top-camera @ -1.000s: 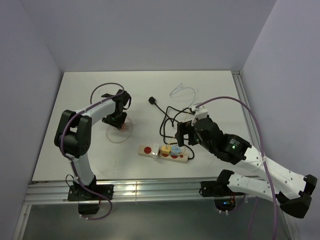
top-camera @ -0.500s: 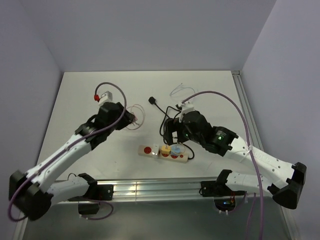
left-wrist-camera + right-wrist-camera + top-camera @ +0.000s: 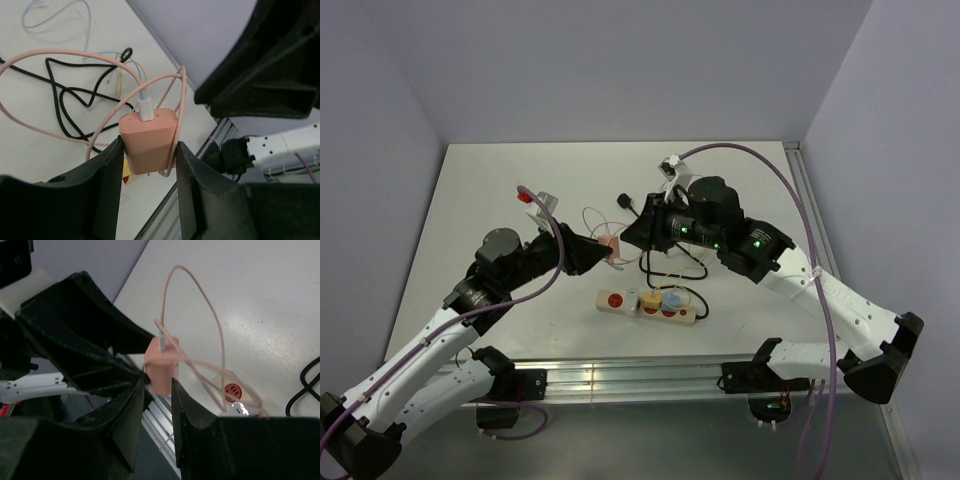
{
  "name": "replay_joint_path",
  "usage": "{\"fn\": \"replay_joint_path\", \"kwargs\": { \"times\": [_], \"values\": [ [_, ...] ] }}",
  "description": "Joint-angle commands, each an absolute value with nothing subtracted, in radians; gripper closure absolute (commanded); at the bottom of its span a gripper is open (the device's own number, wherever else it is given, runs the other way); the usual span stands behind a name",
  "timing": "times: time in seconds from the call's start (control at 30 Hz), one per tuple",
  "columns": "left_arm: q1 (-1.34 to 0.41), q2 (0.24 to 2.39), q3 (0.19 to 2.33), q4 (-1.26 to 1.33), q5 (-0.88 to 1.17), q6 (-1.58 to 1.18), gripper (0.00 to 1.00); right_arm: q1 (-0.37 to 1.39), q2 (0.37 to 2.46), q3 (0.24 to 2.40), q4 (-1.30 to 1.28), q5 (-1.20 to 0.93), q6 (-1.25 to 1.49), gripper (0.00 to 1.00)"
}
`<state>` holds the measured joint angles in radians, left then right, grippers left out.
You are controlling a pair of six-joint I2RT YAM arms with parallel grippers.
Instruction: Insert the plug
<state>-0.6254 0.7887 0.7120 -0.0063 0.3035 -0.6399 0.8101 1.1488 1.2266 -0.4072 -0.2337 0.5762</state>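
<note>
- The white table (image 3: 490, 190) is seen from above, with both arms reached out over its middle.
- The left gripper (image 3: 148, 152) is closed on the pink plug (image 3: 149, 137).
- The right gripper (image 3: 158, 390) is set at a narrow gap right by the plug (whether it touches cannot be told).
- The power strip (image 3: 648, 303) is laid near the table's near edge.
- A black cable (image 3: 291, 400) is tangled just beyond the strip.
- The plug is held up in the air, on the far side of the strip.
- A thin pink cord (image 3: 50, 52) is looped from the plug's top.
</note>
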Motion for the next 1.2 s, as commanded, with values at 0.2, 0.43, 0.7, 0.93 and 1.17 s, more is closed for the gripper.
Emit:
{"fn": "replay_joint_path", "kwargs": {
  "times": [0.2,0.43,0.7,0.93,1.17],
  "values": [
    [-0.676,0.762,0.738,0.028,0.342,-0.537,1.00,0.850,1.198,1.431,-0.423,-0.231,0.546,0.53],
    [-0.687,0.761,0.752,0.032,0.341,-0.545,1.00,0.885,1.239,1.413,-0.425,-0.233,0.563,0.50],
    [-0.693,0.755,0.776,-0.067,0.209,-0.572,1.00,0.893,1.201,1.381,-0.586,-0.028,0.506,0.48],
    [-0.693,0.816,0.828,-0.199,0.120,-0.621,1.00,0.862,1.108,1.203,-0.756,0.202,0.543,0.32],
    [-0.693,0.802,0.807,-0.241,0.077,-0.695,0.89,0.850,0.958,0.812,-0.767,0.054,0.867,0.34]
  ]
}}
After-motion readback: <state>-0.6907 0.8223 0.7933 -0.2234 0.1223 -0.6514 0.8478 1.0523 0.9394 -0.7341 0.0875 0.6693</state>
